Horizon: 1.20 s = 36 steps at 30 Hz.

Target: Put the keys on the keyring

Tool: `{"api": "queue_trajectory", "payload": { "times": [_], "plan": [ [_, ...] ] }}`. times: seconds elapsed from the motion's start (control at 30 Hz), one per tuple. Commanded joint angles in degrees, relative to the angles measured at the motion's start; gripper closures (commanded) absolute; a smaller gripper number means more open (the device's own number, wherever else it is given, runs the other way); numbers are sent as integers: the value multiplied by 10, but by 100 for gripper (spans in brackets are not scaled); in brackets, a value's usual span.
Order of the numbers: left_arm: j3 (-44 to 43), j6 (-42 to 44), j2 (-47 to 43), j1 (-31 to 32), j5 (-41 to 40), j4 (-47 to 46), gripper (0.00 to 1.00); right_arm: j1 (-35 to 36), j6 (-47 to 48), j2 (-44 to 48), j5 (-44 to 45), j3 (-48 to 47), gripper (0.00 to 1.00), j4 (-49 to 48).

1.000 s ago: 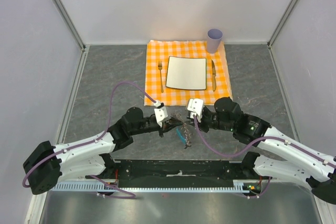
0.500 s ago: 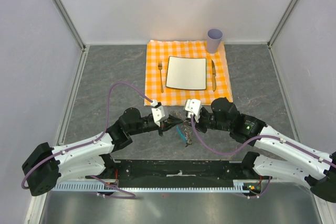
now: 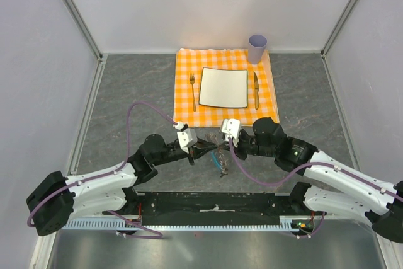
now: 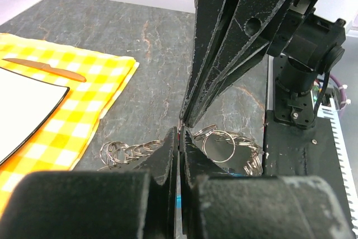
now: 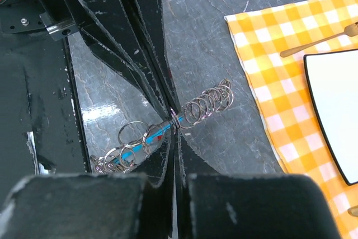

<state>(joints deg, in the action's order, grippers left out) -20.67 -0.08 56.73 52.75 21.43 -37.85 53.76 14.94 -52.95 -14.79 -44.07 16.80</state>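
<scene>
Keyring (image 5: 206, 104) is held above the table (image 3: 126, 92) between my grippers. My left gripper (image 4: 179, 138) is pressed together on a thin blue strip. My right gripper (image 5: 174, 124) has just snapped closed, seemingly pinching the chain, so threading can begin. Plate (image 3: 223, 87) is bare; cup (image 3: 257, 47) contents unseen.

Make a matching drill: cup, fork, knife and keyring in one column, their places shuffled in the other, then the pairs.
Things
1. cup
2. fork
3. knife
4. keyring

Places
A. on the cloth, left of the plate
B. above the grey table, off the cloth
C. at the cloth's far right corner
D. on the cloth, right of the plate

Pairs: 1-C, 2-A, 3-D, 4-B
</scene>
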Motion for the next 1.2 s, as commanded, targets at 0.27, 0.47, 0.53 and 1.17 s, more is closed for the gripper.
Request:
{"api": "queue_trajectory", "payload": {
  "times": [0.27,0.47,0.53,1.17],
  "plan": [
    [45,-108,69,-5,-10,-357,98,0,-87,0,-107,62,100,-138],
    [43,-133,106,-4,1,-407,98,1,-119,0,-112,89,100,-207],
    [43,-132,107,-3,1,-410,98,1,-111,2,-101,89,100,-199],
    [58,-85,43,-4,-31,-317,98,-1,-111,89,41,81,74,-152]
  ]
}}
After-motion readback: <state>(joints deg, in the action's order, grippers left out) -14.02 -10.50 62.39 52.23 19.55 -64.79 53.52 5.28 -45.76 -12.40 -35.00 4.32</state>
